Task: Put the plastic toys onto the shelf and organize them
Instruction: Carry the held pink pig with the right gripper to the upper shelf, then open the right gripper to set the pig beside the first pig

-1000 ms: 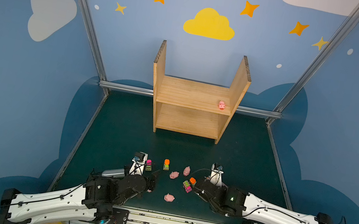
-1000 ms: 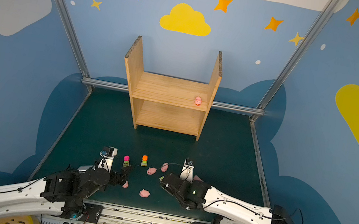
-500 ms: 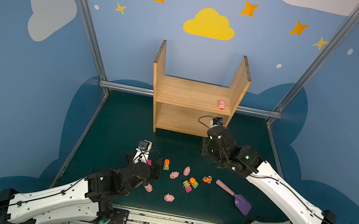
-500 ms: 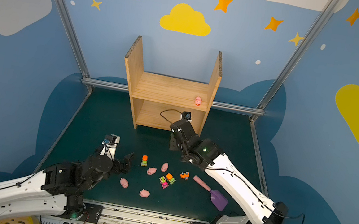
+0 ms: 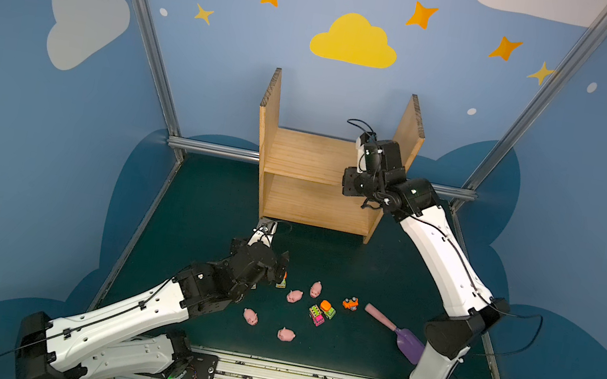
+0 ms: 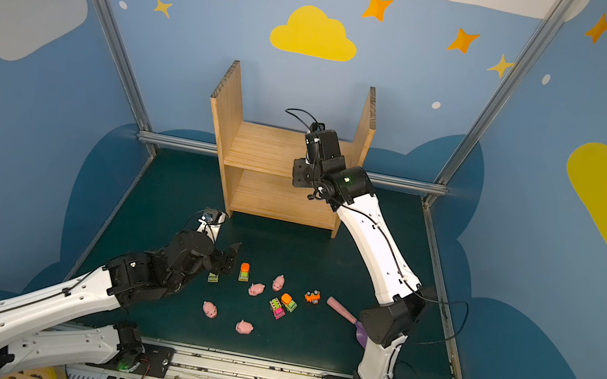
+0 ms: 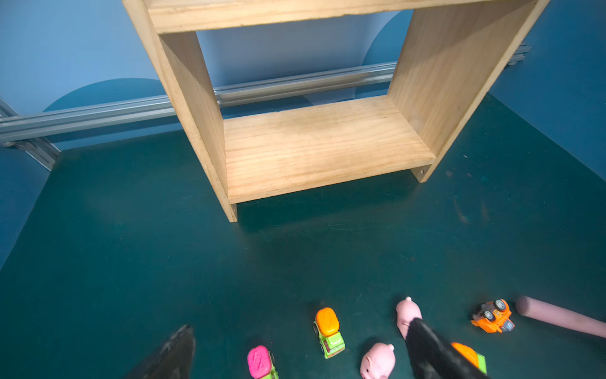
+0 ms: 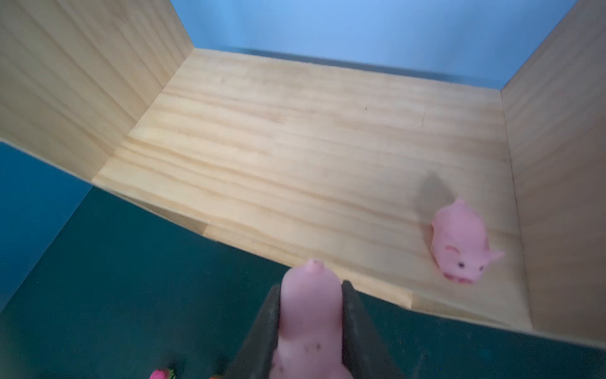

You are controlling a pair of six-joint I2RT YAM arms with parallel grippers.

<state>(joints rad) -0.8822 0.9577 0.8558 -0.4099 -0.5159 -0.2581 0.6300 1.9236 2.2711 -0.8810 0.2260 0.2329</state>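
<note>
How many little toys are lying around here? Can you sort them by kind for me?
Pink pigs: 6 (4 on the mat, 1 on the shelf, 1 held in the right gripper)
Toy vehicles: 5
Purple scoop: 1
Total: 12

A purple scoop (image 5: 405, 340) with a pink handle is seen lying on the dark green mat (image 5: 206, 203) at lower right in a top view, and a yellow cloud (image 5: 355, 41) is painted at upper centre.
</note>
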